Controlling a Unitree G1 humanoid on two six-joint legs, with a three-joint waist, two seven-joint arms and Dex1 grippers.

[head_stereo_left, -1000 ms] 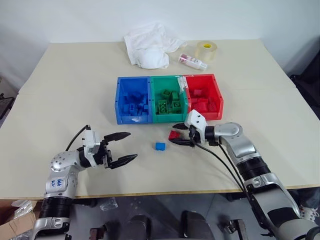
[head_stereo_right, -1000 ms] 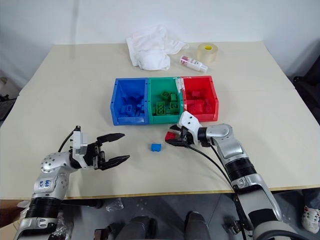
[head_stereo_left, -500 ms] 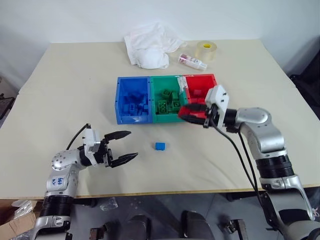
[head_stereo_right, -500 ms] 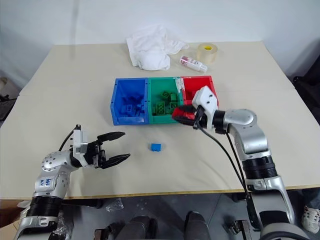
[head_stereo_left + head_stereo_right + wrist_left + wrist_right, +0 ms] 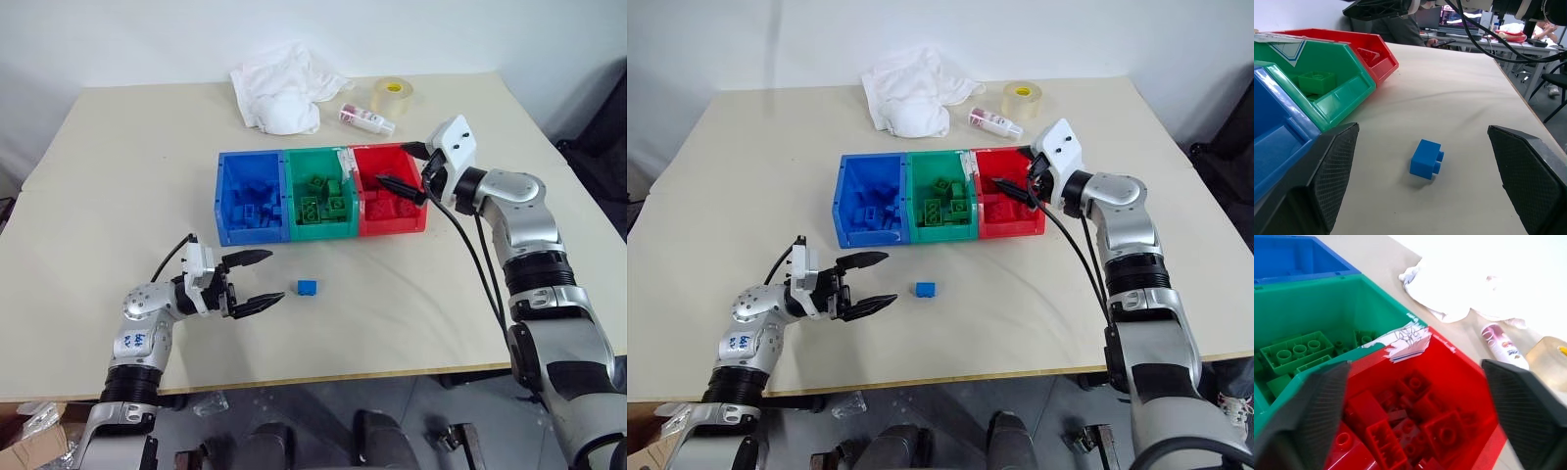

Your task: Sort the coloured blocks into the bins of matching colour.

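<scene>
A single blue block [image 5: 309,287] lies on the table in front of the bins; the left wrist view shows it [image 5: 1426,159] between my fingers' line of sight. My left gripper [image 5: 274,276] hovers open just left of it, apart from it. The blue bin [image 5: 223,211], green bin [image 5: 318,231] and red bin [image 5: 392,227] stand joined in a row, each holding bricks of its own colour. My right gripper [image 5: 405,168] hangs open over the red bin with nothing between its fingers. Below it lie several red blocks [image 5: 1400,431], with green blocks [image 5: 1298,350] in the adjoining bin.
Behind the bins lie a white cloth [image 5: 279,88], a small red-and-white bottle [image 5: 365,119] and a roll of clear tape [image 5: 392,95]. Bare tabletop surrounds the blue block, and the table's front edge runs close behind my left gripper.
My right gripper rose from the table in front of the bins, carried a red block to above the red bin and opened; the block has left its fingers. The left gripper moved a little closer to the blue block.
</scene>
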